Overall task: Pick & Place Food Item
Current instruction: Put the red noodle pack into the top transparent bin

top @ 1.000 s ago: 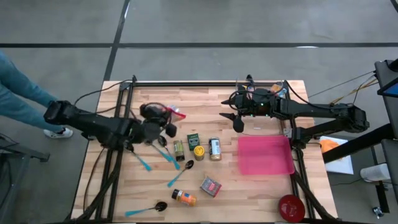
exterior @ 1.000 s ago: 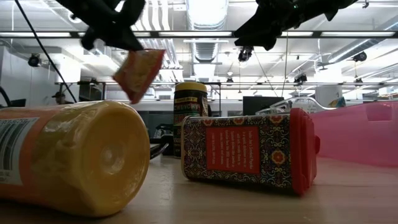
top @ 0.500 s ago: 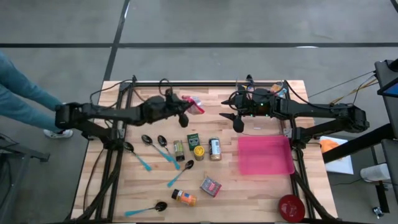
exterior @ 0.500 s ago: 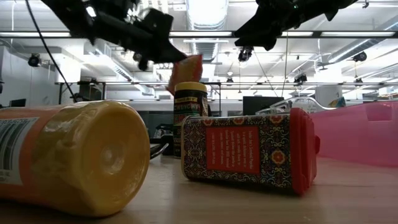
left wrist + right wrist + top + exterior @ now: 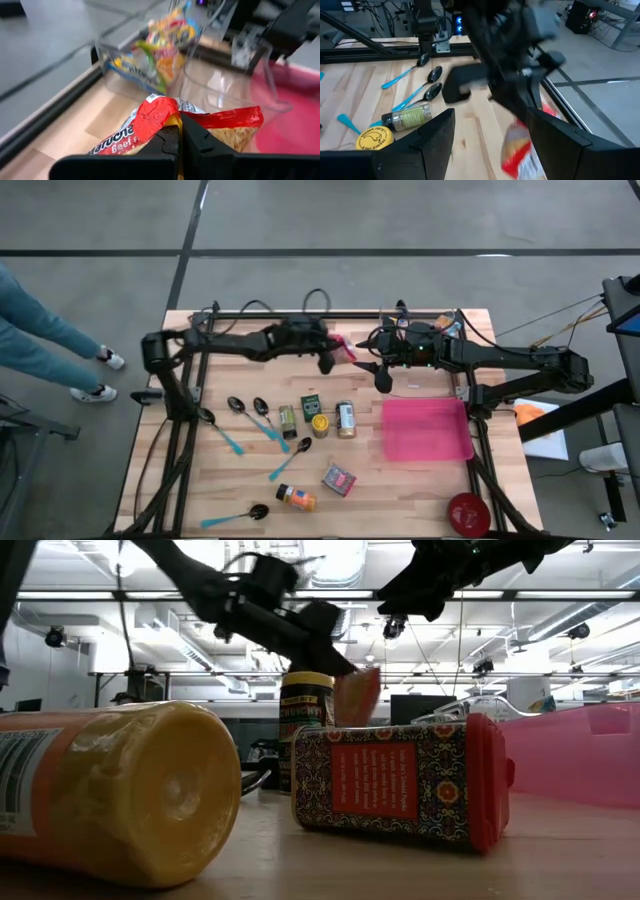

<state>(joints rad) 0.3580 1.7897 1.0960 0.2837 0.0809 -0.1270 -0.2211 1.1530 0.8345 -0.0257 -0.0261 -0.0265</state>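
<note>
Snack bag (image 5: 170,125) aloft at the far-centre tabletop (image 5: 400,480), pinched by one edge.

Left pincer (image 5: 327,358) clamped on the bag's crimped top; right pincer (image 5: 385,375) just beside it, fingers apart, holding nothing. Risks as I judge them: thin-edge grip may slip; the two arms sit close and could clip; a swing toward the pink tray (image 5: 428,430) passes close by the right gripper.

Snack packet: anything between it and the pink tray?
The left gripper holds the snack packet aloft. The right gripper, open, hangs between it and the pink tray; otherwise nothing visible blocks.
</note>
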